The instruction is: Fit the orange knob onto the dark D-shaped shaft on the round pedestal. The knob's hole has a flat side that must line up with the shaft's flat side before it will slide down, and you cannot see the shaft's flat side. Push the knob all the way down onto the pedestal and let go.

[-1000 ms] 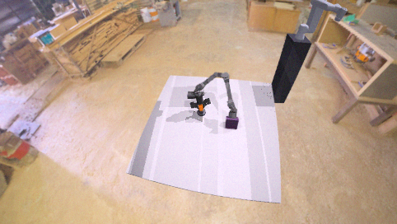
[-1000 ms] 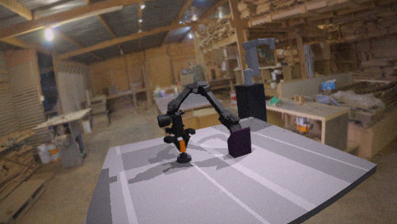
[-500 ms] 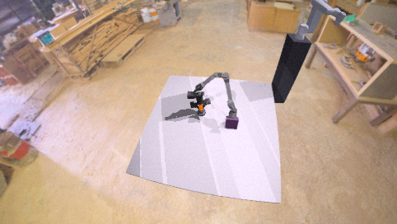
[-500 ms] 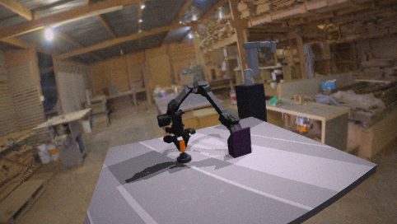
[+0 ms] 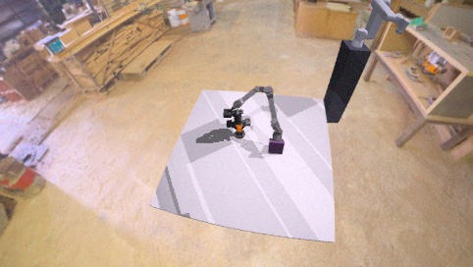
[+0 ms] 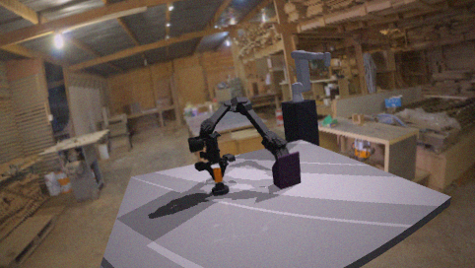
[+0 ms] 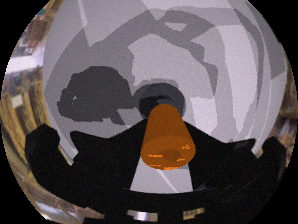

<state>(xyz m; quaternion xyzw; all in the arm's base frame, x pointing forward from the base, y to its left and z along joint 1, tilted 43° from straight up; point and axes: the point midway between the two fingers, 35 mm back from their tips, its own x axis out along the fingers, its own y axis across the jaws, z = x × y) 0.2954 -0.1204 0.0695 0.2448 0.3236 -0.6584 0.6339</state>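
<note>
The orange knob [image 5: 239,129] [image 6: 217,173] [image 7: 168,135] is upright between the fingers of my gripper [image 5: 238,126] [image 6: 217,169] [image 7: 164,123], which is shut on it and points down. The dark round pedestal [image 5: 239,135] [image 6: 222,191] [image 7: 176,96] is directly below the knob. In the exterior view a short dark stretch, seemingly the shaft, shows between the knob's lower end and the pedestal's base, so the knob is not down against the base. In the wrist view the knob covers part of the pedestal. The knob's hole and the shaft's flat side are hidden.
The arm's purple base block [image 5: 276,146] [image 6: 287,170] stands to the right of the pedestal on the pale table top [image 5: 245,196] [image 6: 276,236]. A black column [image 5: 346,80] [image 6: 301,123] carrying another grey arm stands beyond the table's far right corner. Shadows cross the table.
</note>
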